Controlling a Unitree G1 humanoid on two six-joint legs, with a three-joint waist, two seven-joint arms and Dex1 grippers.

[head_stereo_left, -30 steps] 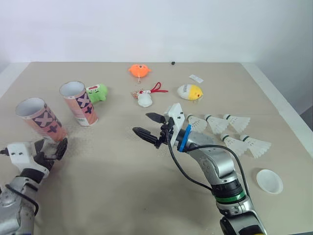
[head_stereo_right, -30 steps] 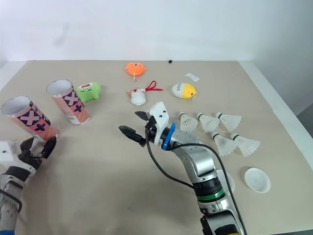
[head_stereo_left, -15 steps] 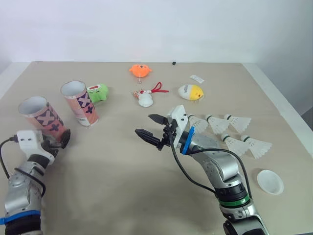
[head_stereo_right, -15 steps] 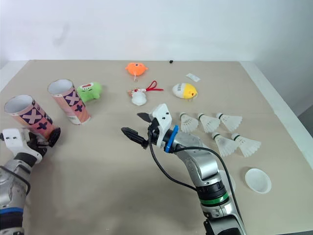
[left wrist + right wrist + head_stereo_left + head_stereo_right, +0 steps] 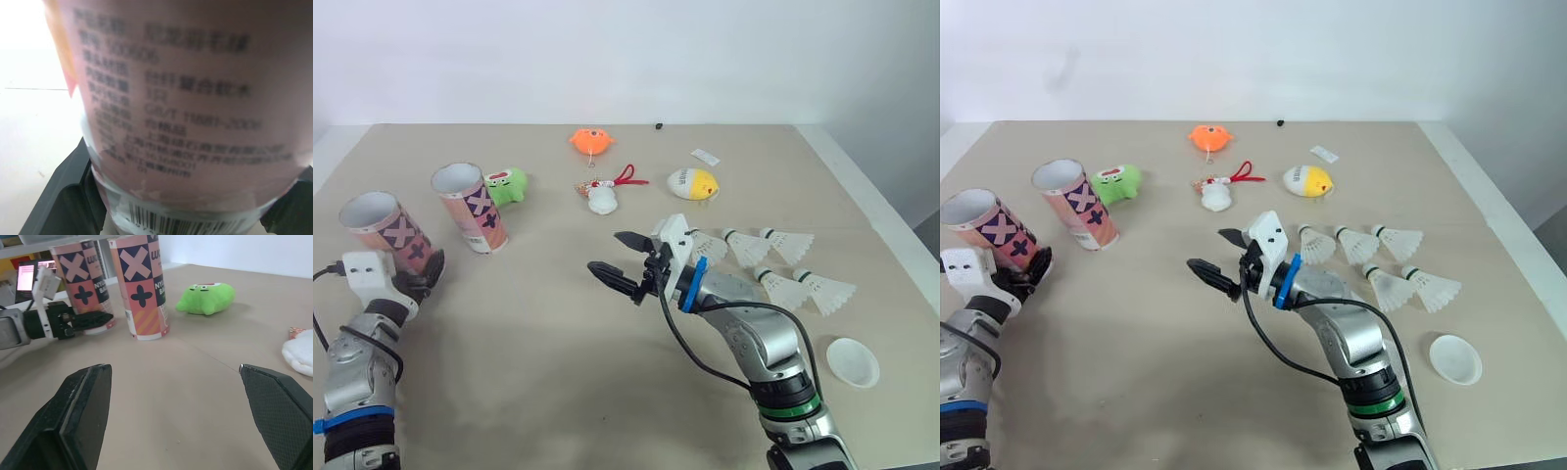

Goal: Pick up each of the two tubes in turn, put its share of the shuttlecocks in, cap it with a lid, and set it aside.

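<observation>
Two pink tubes with X marks stand at the table's left: the left tube and the second tube, both with open tops. My left gripper is shut on the left tube's base, a finger on each side. My right gripper hangs open over the table's middle with nothing between its fingers, and it points toward the tubes. Several white shuttlecocks lie at the right, behind the right forearm. A white lid lies near the right front.
Small toys sit along the back: a green plush beside the second tube, an orange one, a yellow-and-white one and a white charm with a red cord. The table's right edge runs close to the shuttlecocks.
My left gripper came forward to the left tube and closed around its base; the tube's top shifted slightly left. My right gripper drifted a little to the right and stays open.
</observation>
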